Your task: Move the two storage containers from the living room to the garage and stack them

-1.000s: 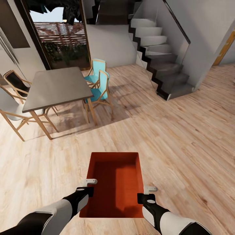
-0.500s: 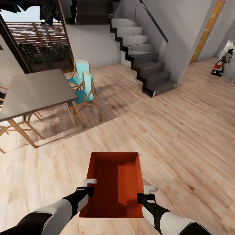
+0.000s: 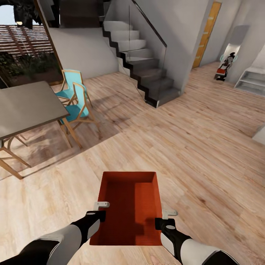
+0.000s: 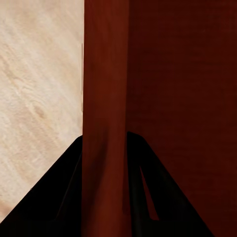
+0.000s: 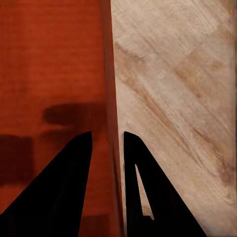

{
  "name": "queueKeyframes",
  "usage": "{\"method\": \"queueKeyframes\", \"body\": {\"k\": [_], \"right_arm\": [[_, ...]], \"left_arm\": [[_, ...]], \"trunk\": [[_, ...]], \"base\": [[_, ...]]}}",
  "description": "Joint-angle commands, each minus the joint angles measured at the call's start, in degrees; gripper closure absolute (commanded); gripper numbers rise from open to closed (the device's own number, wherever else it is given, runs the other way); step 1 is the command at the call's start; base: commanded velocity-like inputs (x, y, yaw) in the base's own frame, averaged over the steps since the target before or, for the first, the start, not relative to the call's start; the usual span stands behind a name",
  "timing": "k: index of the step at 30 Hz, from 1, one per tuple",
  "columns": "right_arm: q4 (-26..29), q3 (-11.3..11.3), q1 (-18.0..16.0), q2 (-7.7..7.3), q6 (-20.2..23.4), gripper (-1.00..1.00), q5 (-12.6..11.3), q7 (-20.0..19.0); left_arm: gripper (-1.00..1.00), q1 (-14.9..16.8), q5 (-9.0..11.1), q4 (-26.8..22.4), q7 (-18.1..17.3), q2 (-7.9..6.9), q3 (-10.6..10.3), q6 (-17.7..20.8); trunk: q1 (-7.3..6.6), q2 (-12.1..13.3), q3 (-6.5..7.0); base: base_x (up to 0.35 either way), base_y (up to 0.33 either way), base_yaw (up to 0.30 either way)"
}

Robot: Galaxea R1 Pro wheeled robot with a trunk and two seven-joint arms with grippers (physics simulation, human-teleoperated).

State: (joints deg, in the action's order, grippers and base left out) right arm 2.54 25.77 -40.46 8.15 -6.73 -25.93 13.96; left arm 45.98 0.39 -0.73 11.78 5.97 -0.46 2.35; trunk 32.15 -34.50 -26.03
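Carrying 1 red-orange ribbed open-top storage container above light wood plank floor: left gripper and right gripper jaws pinch opposite walls; level transport advised.

2 arms in glossy black and white shells; wrists black, fingers black wedges.

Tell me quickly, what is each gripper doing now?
Left gripper: closed on the left wall of the storage container.
Right gripper: closed on the same container's right wall.
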Motion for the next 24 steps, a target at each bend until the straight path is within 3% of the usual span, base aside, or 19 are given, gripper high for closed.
{"method": "queueKeyframes", "body": {"k": [1,7,24], "right_arm": [[0.0,2.9,-0.1,-0.59,-1.3,1.00,0.0,0.7],[0.0,2.9,-0.1,-0.59,-1.3,1.00,-0.1,0.7],[0.0,2.9,-0.1,-0.59,-1.3,1.00,-0.1,0.7]], "left_arm": [[1.00,0.0,0.6,0.2,1.8,-0.01,-0.3,0.3],[1.00,0.0,0.4,0.2,1.8,-0.04,-0.3,0.2],[1.00,0.0,0.1,0.2,1.7,-0.08,-0.3,0.2]], "trunk": [[0.01,-0.1,-0.06],[0.01,-0.1,-0.06],[0.01,-0.1,-0.06]], "base": [[0.000,0.000,-0.282],[0.122,0.000,-0.282],[0.318,0.000,-0.285]]}}
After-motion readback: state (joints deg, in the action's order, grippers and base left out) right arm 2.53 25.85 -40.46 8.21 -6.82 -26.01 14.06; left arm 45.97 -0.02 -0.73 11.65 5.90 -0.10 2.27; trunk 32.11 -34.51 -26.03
